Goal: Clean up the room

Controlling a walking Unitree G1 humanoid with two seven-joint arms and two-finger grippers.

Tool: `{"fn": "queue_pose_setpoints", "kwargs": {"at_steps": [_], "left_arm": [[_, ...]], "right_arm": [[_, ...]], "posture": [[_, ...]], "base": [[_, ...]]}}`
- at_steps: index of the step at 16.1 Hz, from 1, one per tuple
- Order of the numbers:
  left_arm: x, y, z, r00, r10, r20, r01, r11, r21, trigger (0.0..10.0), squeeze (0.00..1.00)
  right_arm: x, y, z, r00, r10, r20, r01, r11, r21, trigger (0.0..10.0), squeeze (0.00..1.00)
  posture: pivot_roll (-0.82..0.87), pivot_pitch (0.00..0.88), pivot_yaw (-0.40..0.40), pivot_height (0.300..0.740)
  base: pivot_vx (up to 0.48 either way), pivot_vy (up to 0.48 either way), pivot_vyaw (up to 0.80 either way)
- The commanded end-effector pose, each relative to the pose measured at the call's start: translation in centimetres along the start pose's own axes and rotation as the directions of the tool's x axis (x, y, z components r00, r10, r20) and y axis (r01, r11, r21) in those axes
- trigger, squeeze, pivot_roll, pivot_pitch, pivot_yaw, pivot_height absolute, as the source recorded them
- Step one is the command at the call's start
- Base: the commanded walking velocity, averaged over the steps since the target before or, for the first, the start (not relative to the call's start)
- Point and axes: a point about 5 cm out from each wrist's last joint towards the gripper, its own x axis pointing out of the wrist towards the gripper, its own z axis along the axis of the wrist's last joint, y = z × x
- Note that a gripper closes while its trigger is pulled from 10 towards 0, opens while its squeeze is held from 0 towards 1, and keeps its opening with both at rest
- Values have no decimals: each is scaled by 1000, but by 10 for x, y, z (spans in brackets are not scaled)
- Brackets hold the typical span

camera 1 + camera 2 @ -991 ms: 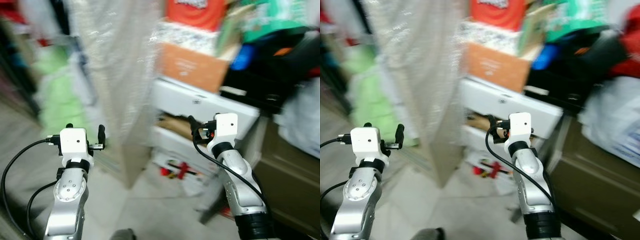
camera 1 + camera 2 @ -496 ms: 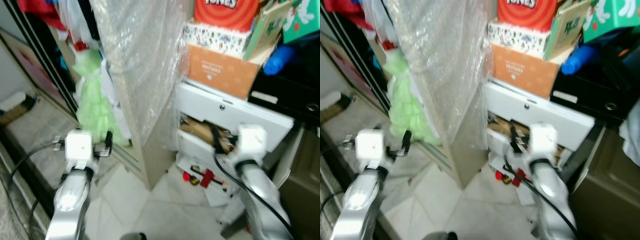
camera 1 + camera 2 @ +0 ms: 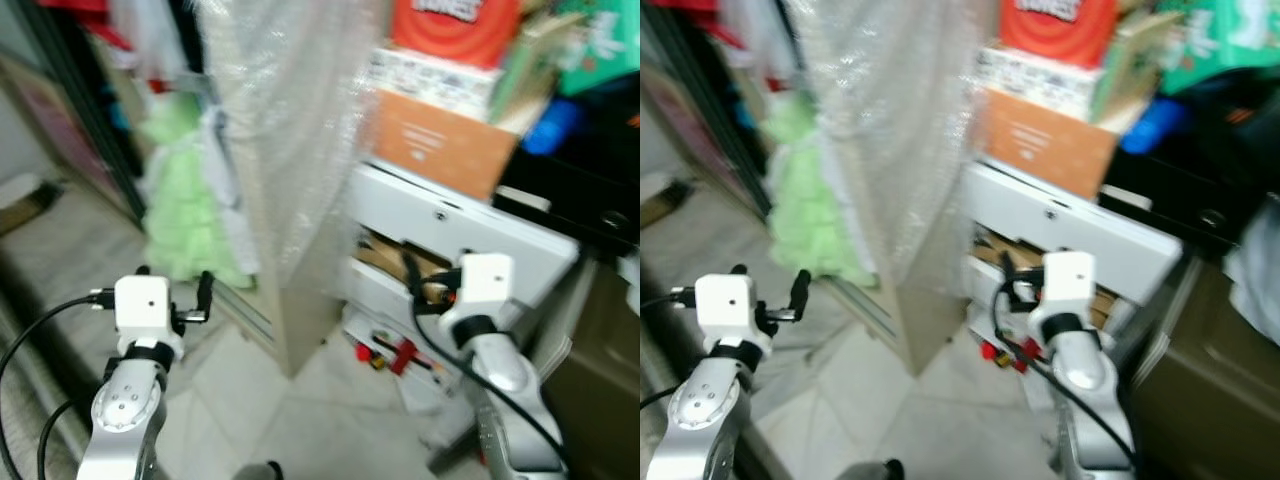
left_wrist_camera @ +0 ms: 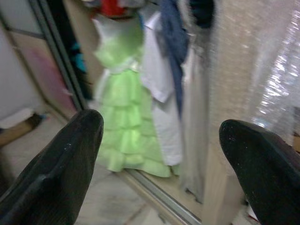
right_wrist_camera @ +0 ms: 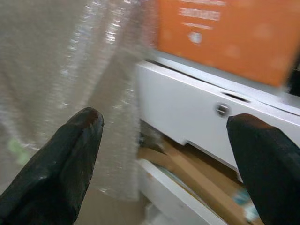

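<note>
Ahead, you see one green dress (image 3: 185, 195), one orange box (image 3: 437, 143) and two white drawers (image 3: 450, 225); left gripper (image 3: 172, 285) and right gripper (image 5: 164, 154) gape wide, empty.

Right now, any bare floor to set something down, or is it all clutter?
Bare tile floor lies between the two arms, bordered by the bubble-wrapped panel behind. More pale floor runs past the left gripper, below the green dress. Crowded: red items litter the floor under the white drawer unit, boxes stacked above.
</note>
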Motion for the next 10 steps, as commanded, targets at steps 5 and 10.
{"fn": "queue_pose_setpoints", "kwargs": {"at_steps": [5,10], "left_arm": [[1,-3,0,1000,-3,-2,3,1000,-15,10000,0],[-3,-7,0,999,42,6,-41,998,-38,10000,0]], "right_arm": [[4,-3,-2,1000,13,-19,-13,1000,-11,10000,0],[15,-3,-1,998,60,-22,-61,997,-39,10000,0]], "posture": [[-91,14,-5,740],[-67,8,-74,740]], "base": [[0,0,766],[0,0,115]]}}
